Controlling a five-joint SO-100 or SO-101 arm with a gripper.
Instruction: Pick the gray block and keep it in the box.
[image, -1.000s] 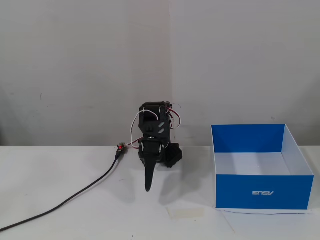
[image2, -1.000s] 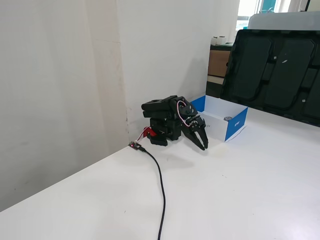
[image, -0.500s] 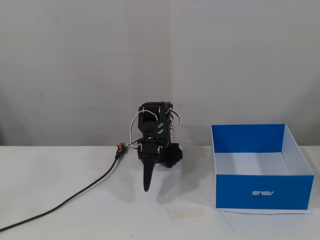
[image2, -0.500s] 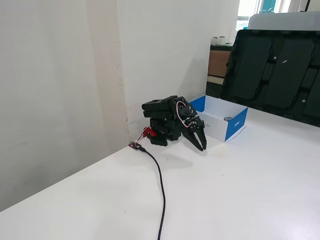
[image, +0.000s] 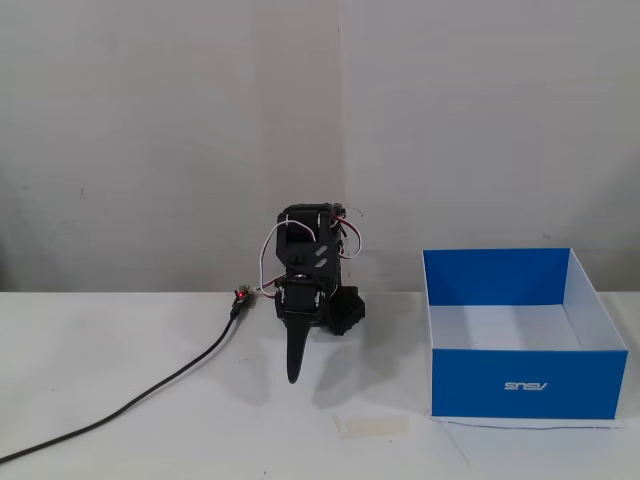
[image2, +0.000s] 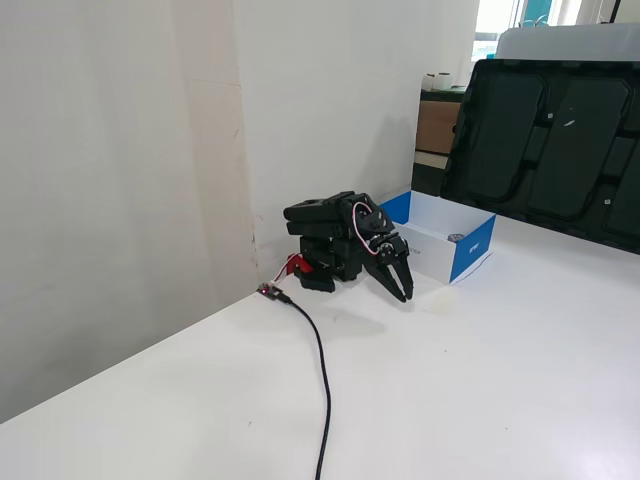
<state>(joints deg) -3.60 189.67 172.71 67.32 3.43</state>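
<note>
The blue box (image: 528, 385) with a white inside stands on the white table at the right of a fixed view; it also shows behind the arm in a fixed view (image2: 472, 248). A small gray thing (image2: 455, 237), likely the gray block, lies inside the box near its front wall; the front wall hides it in the other fixed view. My gripper (image: 294, 372) is folded down in front of the arm's base, left of the box, tips pointing at the table. Its jaws look shut and empty, as also seen in a fixed view (image2: 404, 294).
A black cable (image: 150, 395) runs from the arm's base to the front left of the table. A pale strip of tape (image: 372, 425) lies on the table in front of the arm. Large black panels (image2: 560, 140) stand behind the box.
</note>
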